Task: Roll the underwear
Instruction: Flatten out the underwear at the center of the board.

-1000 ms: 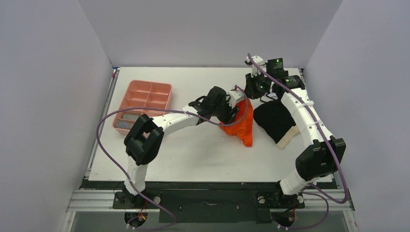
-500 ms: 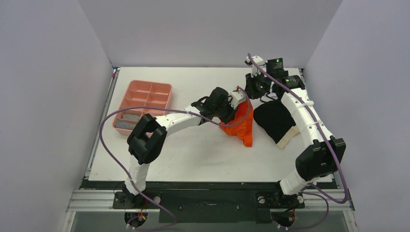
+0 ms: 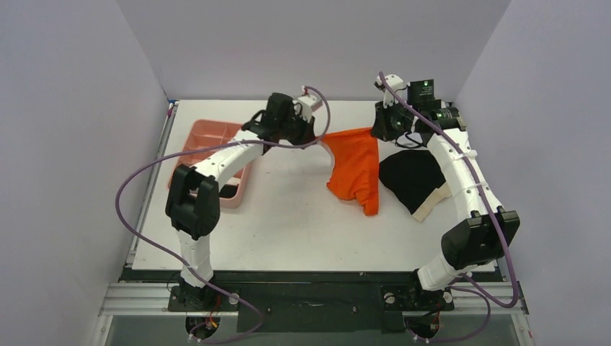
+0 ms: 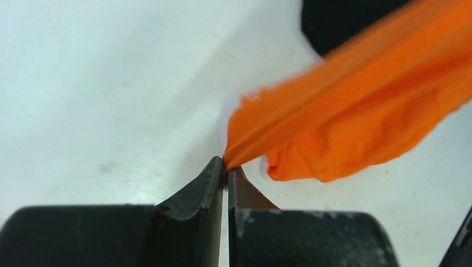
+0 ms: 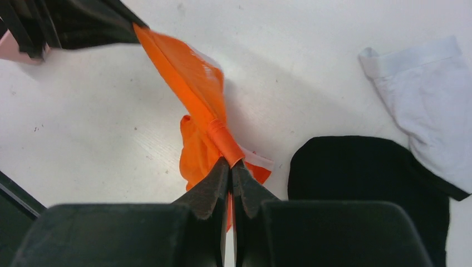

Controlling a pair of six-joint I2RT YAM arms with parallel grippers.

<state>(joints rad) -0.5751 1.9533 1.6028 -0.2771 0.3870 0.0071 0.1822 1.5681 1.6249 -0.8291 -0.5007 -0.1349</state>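
The orange underwear point(image 3: 354, 167) is held up and stretched between both grippers at the back of the table. Its lower part drapes down onto the table. My left gripper point(image 3: 320, 135) is shut on the cloth's left corner; in the left wrist view the gripper point(image 4: 226, 164) pinches the edge of the orange cloth point(image 4: 345, 117). My right gripper point(image 3: 375, 130) is shut on the right corner, its tips point(image 5: 230, 163) clamping a folded band of the orange cloth point(image 5: 192, 78). The black underwear point(image 3: 409, 175) with a beige waistband point(image 3: 434, 202) lies flat to the right.
A pink divided tray point(image 3: 205, 137) stands at the back left, partly under my left arm. Walls enclose the table on three sides. In the right wrist view the black underwear point(image 5: 362, 183) lies just right of the fingers, with a white one beyond it.
My left gripper closed on the orange underwear's corner and swung left and back, pulling the cloth up and taut. The right gripper rose a little, still holding its corner.
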